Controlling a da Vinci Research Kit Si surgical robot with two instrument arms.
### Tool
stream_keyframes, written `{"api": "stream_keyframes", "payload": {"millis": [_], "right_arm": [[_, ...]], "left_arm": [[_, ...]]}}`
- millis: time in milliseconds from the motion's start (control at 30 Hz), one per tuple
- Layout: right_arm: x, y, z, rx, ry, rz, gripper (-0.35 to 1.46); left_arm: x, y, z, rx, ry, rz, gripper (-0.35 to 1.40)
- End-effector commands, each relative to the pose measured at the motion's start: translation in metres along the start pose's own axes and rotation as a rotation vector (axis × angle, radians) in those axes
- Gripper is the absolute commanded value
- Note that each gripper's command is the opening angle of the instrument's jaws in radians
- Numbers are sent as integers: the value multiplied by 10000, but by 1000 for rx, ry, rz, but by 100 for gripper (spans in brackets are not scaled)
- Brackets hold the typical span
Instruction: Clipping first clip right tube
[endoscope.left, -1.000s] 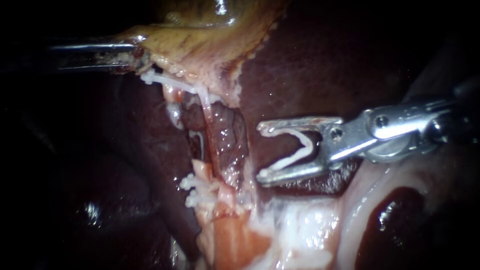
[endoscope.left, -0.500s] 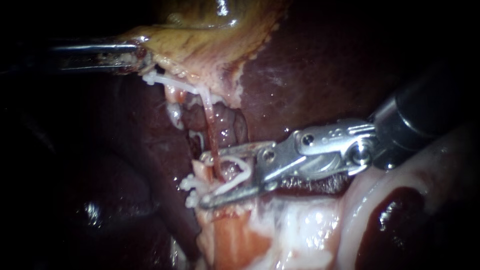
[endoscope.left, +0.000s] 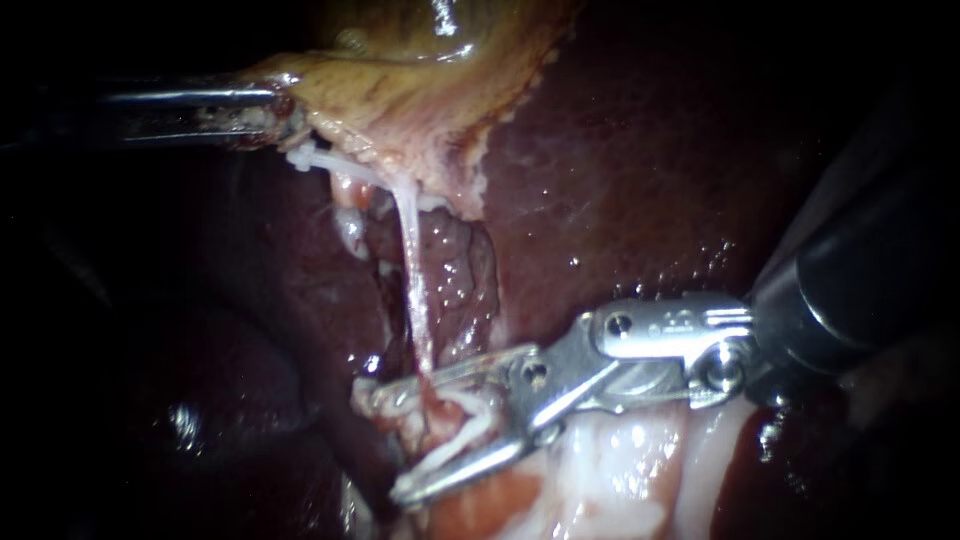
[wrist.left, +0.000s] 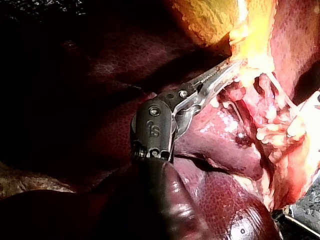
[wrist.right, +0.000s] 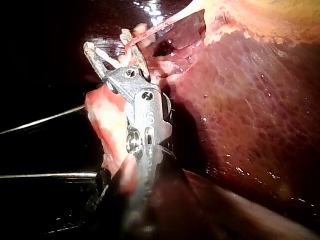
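Tube (endoscope.left: 412, 280) end hidden inside clip (endoscope.left: 470, 425) in right tool (endoscope.left: 385, 442); left tool (endoscope.left: 283, 110) grips gallbladder (endoscope.left: 400, 85).

Shiny metal right instrument (endoscope.left: 385, 443), white plastic clip (endoscope.left: 470, 425), wet glossy liver (endoscope.left: 620, 170)

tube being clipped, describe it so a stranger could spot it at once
From the yellowish gallbladder at the top of the endoscope view, a thin pale tube drops straight down across the dark liver. Unlike the short white shreds beside it, it is one long taut strand, running into the white clip held in the right instrument's end effector.
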Motion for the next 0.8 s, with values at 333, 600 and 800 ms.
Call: {"api": "stream_keyframes", "payload": {"millis": [333,600,800], "right_arm": [[-5,1,-8,33,-10,2,18],[-6,1,-14,35,-10,9,-2],[-5,1,-16,37,-9,10,-11]], "left_arm": [[0,-1,1,-1,0,1,-35],[0,-1,1,-1,0,1,-35],[0,0,1,0,0,0,-35]]}}
